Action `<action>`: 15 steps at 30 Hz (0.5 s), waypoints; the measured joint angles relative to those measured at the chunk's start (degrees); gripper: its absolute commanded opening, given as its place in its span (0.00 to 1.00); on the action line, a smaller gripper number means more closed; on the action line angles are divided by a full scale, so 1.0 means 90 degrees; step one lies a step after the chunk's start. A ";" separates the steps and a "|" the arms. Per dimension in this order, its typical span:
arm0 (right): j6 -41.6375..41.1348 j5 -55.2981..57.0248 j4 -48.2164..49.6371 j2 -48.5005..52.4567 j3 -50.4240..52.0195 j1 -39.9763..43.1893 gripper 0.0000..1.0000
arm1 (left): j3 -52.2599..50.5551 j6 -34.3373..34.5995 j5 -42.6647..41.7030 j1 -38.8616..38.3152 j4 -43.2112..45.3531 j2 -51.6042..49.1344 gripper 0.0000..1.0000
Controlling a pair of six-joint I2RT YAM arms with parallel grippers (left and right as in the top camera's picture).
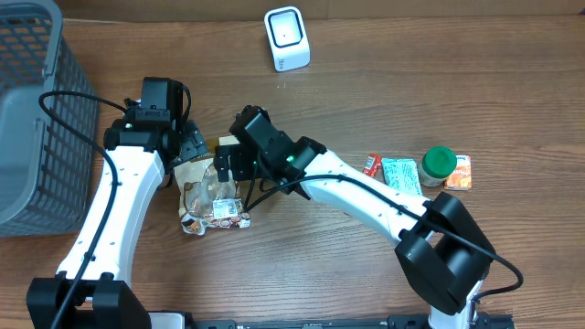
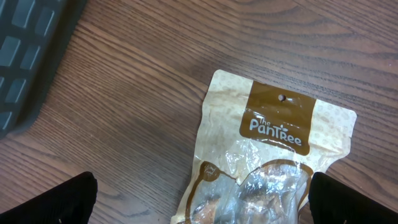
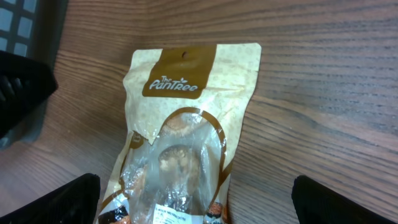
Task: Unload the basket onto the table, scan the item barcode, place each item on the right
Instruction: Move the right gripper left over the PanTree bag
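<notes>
We see the counter with a grey basket at its far left. The snack bag lies flat mid-counter. Our left claw and right claw hang over it, both spread wide, gripping nothing. A white scanner stands farther back.

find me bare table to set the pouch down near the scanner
Bare wood: between the white boxy scanner and the tan plastic snack pouch; the stretch right of the scanner, behind the green-lidded jar. Crowded: the flat packets against the jar, and the left edge, filled by the grey mesh basket.
</notes>
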State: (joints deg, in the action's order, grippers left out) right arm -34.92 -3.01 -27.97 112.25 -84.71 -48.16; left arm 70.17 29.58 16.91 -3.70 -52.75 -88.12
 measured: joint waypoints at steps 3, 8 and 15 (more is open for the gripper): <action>-0.0039 0.0114 0.0010 0.0000 0.0000 -0.0051 1.00 | 0.0000 0.0002 0.0000 0.0000 0.0000 0.0000 0.99; -0.0078 0.0214 -0.0024 0.0000 0.0000 -0.0051 1.00 | 0.0000 0.0002 0.0000 0.0000 0.0000 0.0000 1.00; -0.0100 0.0316 -0.0170 0.0000 0.0000 -0.0051 1.00 | 0.0002 0.0000 -0.0073 0.0000 0.0729 0.0000 1.00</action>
State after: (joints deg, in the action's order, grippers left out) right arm -35.81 -0.16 -29.50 112.25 -84.71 -48.62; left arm 70.19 29.58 16.25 -3.70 -46.19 -88.12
